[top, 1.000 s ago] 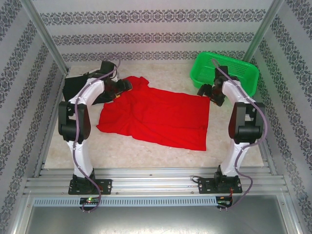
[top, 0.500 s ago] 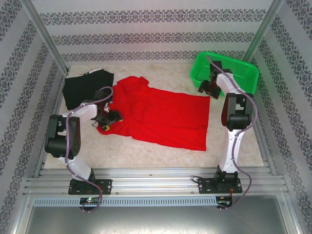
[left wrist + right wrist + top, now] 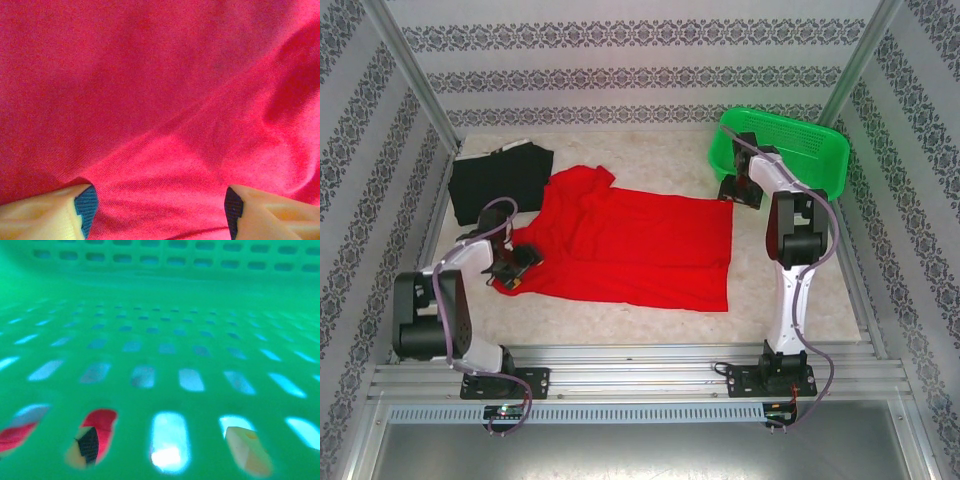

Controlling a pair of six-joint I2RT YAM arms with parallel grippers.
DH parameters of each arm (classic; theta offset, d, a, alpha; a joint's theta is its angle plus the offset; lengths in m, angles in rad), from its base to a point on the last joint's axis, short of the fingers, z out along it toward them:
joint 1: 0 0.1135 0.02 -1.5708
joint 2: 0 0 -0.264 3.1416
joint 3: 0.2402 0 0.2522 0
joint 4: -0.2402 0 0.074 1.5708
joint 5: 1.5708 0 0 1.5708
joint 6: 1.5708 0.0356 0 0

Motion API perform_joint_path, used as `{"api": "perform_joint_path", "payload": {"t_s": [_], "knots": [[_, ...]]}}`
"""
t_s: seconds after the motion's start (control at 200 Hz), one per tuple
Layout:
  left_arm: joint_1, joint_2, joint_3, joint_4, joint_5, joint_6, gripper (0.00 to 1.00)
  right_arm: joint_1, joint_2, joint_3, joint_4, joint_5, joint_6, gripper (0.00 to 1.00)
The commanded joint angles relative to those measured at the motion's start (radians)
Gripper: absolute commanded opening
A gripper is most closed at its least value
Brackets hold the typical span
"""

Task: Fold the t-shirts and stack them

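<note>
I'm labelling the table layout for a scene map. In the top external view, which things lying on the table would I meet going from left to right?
plain black cloth t-shirt → bright red cloth t-shirt, spread out → green plastic mesh basket

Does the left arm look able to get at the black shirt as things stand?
Probably yes: the black shirt lies exposed, beyond the left fingers, which stand open over the red shirt.
</note>
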Motion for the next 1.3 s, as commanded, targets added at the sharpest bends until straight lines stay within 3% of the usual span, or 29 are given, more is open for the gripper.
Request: {"api": "perform_joint_path", "payload": {"t_s": [0.0, 0.17, 0.335, 0.45, 0.924, 1.014, 1.139, 1.294], "knots": [[0.031, -0.058, -0.101, -0.186, -0.069, -0.002, 0.72, 0.022, -0.077, -0.064, 0.006, -0.002, 0.020, 0.69], [0.025, -0.165, -0.155, -0.213, -0.033, -0.064, 0.73, 0.046, -0.108, -0.111, 0.061, -0.072, 0.054, 0.69], [0.024, -0.192, -0.077, -0.219, 0.000, -0.071, 0.78, 0.074, -0.055, -0.014, 0.055, -0.154, 0.063, 0.69], [-0.009, -0.208, 0.067, -0.192, 0.028, -0.084, 0.93, 0.093, -0.015, 0.035, 0.034, -0.140, 0.068, 0.69], [-0.063, 0.176, 0.707, -0.120, -0.026, 0.186, 0.97, 0.124, 0.115, 0.146, -0.062, -0.013, 0.037, 0.56], [-0.087, 0.268, 0.800, -0.122, -0.052, 0.261, 0.97, 0.130, 0.128, 0.161, -0.073, 0.002, 0.028, 0.48], [-0.121, 0.412, 0.938, -0.164, -0.110, 0.342, 0.96, 0.131, 0.115, 0.153, -0.057, 0.010, 0.034, 0.20], [-0.169, 0.558, 1.073, -0.157, -0.138, 0.425, 0.95, 0.137, 0.053, 0.094, -0.010, 0.024, 0.031, 0.07]]}}
